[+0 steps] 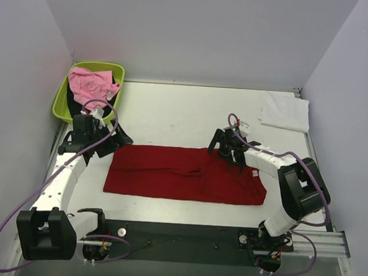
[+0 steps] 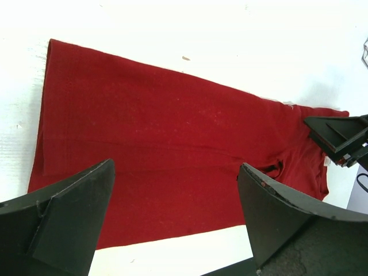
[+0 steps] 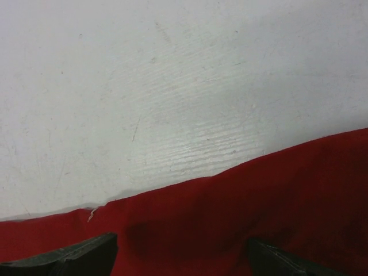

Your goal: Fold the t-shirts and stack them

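A deep red t-shirt [image 1: 182,173] lies flat on the white table as a long folded band. My left gripper [image 1: 123,138] hovers open well above its left end, and in the left wrist view the jaws [image 2: 175,167] stand wide apart over the red cloth [image 2: 161,126] with nothing between them. My right gripper [image 1: 222,150] is open over the shirt's far edge, right of the middle. The right wrist view shows its fingers [image 3: 181,238] spread above the red hem [image 3: 241,201], holding nothing. A white t-shirt [image 1: 285,112] lies folded at the back right. A pink t-shirt [image 1: 90,85] and a black one [image 1: 115,91] are in the tub.
The lime-green tub [image 1: 62,105] stands in the back left corner against the wall. Grey walls close in the table on three sides. Bare white table [image 1: 173,112] stretches behind the red shirt. The arm bases and a black rail [image 1: 184,238] line the near edge.
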You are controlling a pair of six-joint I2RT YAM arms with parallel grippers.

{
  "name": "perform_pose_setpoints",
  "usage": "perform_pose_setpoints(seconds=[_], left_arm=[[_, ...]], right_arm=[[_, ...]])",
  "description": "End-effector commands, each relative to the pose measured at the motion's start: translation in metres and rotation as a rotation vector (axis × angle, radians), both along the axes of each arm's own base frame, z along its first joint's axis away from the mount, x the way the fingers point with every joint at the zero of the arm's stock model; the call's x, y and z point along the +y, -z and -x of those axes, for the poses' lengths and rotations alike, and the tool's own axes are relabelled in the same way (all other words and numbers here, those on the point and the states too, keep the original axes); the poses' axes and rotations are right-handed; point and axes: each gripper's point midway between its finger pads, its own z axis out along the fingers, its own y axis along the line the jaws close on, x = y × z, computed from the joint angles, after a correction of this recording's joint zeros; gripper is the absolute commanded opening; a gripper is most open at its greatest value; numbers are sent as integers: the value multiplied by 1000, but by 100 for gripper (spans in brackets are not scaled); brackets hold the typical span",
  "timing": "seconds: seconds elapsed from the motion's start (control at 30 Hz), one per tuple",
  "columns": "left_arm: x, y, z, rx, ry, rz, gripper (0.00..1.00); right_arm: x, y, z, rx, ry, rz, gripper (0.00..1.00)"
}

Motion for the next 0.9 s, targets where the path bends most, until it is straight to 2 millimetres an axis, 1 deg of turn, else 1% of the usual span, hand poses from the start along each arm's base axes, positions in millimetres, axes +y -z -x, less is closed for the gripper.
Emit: perform_pose_setpoints(seconds=[0.0,0.1,0.13,0.17,0.2,0.23,0.27,0.3,0.33,0.37,0.4,0.43,0.47,0.5,0.53,0.57,0.6,0.63,0.7,0.73,0.77,0.8,0.83,0.87], left_arm=[[3,-15,-9,-74,11,-12,97],[4,-13,-8,-76,5,-17,98],[5,-11,-7,-74,3,-21,98],[5,-11,-6,-74,3,-22,97],[6,-10,-7,-73,1,-25,97],[6,-9,-6,-72,4,-27,98],[6,-8,-6,-68,2,-28,98],[6,-7,-7,-69,5,-30,97],[6,-7,-7,-67,5,-29,97],[6,-6,-7,-64,7,-28,98],[5,-5,-7,-60,11,-24,97],[4,-4,-7,-60,15,-19,97],[3,-2,-6,-57,16,-16,97],[3,-2,-7,-60,18,-16,97],[2,-2,-6,-60,22,-8,98],[2,0,-6,-56,24,-8,97],[1,-1,-6,-59,26,-6,97],[-1,-1,-5,-60,37,2,97],[-1,1,-5,-55,40,4,97],[-2,2,-5,-52,42,5,97],[-1,5,-4,-37,37,3,97],[1,7,-4,-27,28,-3,97],[1,11,-4,-13,25,-3,97],[1,13,-3,1,21,0,97]], right_arm=[[2,3,-13,-3,20,-22,100],[4,11,-20,18,17,-21,100],[4,19,-21,36,19,-12,100],[11,16,-28,34,3,-36,100],[15,17,-31,44,-5,-44,100],[14,27,-33,73,-3,-39,100],[22,17,-48,51,-11,-54,100],[26,19,-49,80,-23,-62,100],[28,28,-54,105,-30,-58,100],[37,15,-74,75,-42,-79,100],[42,13,-81,85,-49,-91,100],[47,27,-79,150,-67,-110,100],[51,27,-86,163,-72,-129,100],[63,9,-107,134,-90,-160,100],[70,23,-109,179,-107,-177,100],[76,20,-120,175,-114,-193,100],[87,3,-140,143,-127,-218,100],[93,17,-145,175,-133,-230,100],[98,17,-158,185,-129,-253,100],[105,13,-174,160,-131,-271,100],[107,10,-181,154,-132,-291,100],[106,15,-188,153,-125,-299,100],[110,3,-201,123,-124,-324,100],[112,-3,-206,113,-131,-349,100]])
